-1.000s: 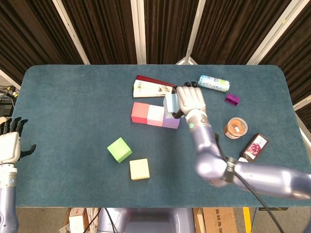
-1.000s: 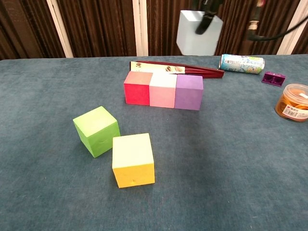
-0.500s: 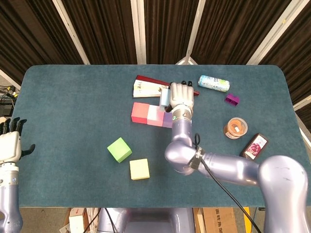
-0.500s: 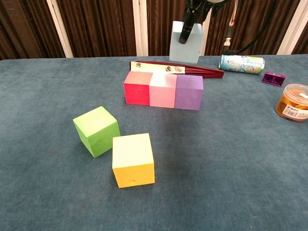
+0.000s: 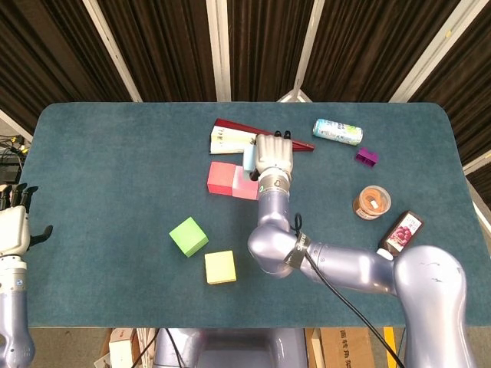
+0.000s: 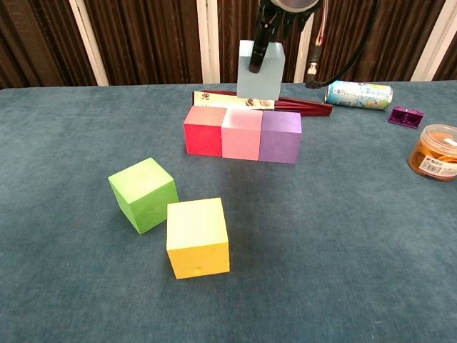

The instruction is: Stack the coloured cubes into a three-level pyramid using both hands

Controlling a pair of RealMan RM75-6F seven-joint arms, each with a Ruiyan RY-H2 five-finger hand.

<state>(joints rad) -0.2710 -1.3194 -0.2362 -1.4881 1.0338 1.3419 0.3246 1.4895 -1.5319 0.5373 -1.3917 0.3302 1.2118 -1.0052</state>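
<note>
So far only the bottom level is laid: the red cube (image 6: 203,130), pink cube (image 6: 241,135) and purple cube (image 6: 280,137) sit in a row, sides touching, toward the far middle of the surface (image 5: 115,169); the second level is, by my reading, just being started, since the right hand (image 5: 271,156) grips the pale blue cube (image 6: 259,68) from above, fingers closed down its faces, and holds it in the air above the row, roughly over the pink and purple cubes and clear of their tops in the chest view; whether it is centred over a seam I cannot tell. Left to do, as I judge it: set this cube down across two base cubes, add a second beside it, then cap the pile; the green cube (image 6: 143,194) and yellow cube (image 6: 197,236) lie nearer the robot, a small gap apart, and would serve for those places. The left hand (image 5: 14,227) hangs at the near left edge, off the cubes, fingers apart and holding nothing.

The surface is covered in dark teal cloth; behind the row lies a closed red fan (image 6: 264,103), and to the right a can (image 6: 358,93) on its side, a small purple block (image 6: 405,115), an orange-filled jar (image 6: 435,151) and a dark bottle (image 5: 401,232); dark curtains (image 5: 153,46) with pale uprights close the room behind.
</note>
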